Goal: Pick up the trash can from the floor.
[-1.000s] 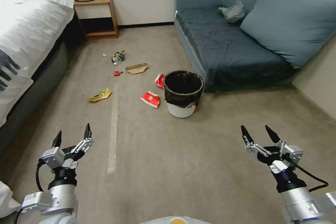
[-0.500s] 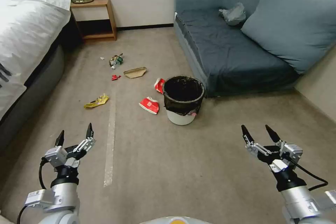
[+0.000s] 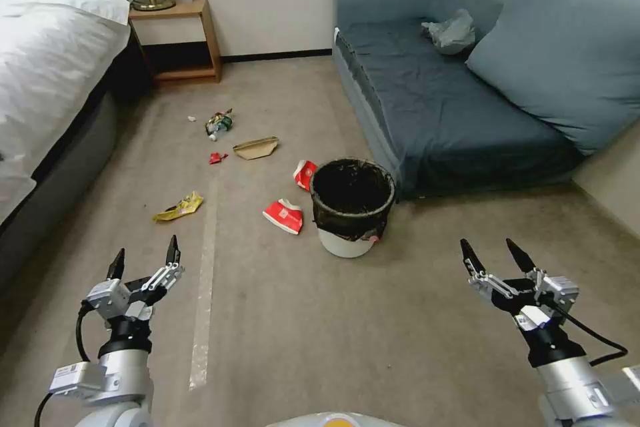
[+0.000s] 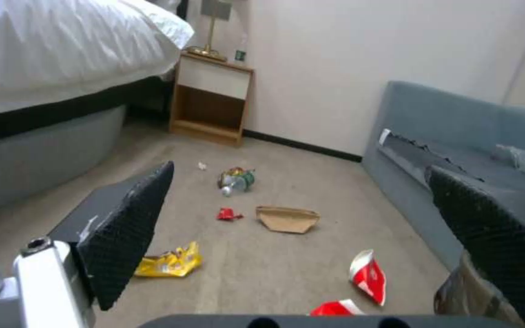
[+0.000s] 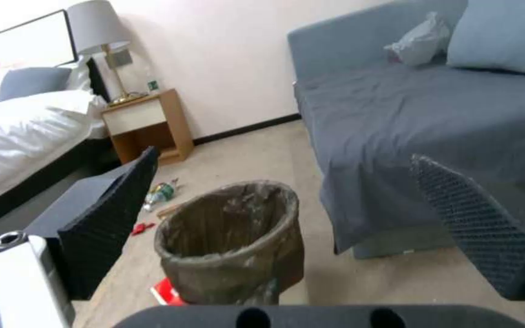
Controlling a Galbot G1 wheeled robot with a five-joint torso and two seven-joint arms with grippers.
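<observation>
Right gripper (image 3: pixel 493 252) is hovering open, same as your left gripper (image 3: pixel 143 255). You're looking at the can (image 3: pixel 351 207) standing upright on the floor (image 3: pixel 373 320), far of both, between them, sitting nearer the right one.

Even, soft indoor light, moderately bright; no hard glare. Faint shadow beside trash can (image 3: pixel 351 208) on floor (image 3: pixel 320 320); dark shade under bed (image 3: pixel 47 67). Head view sharp, lines bowing toward edges. Wrist views softer, grainy, washed pale near wall (image 5: pixel 214 59); close tool pads (image 4: pixel 126 232) blurred
</observation>
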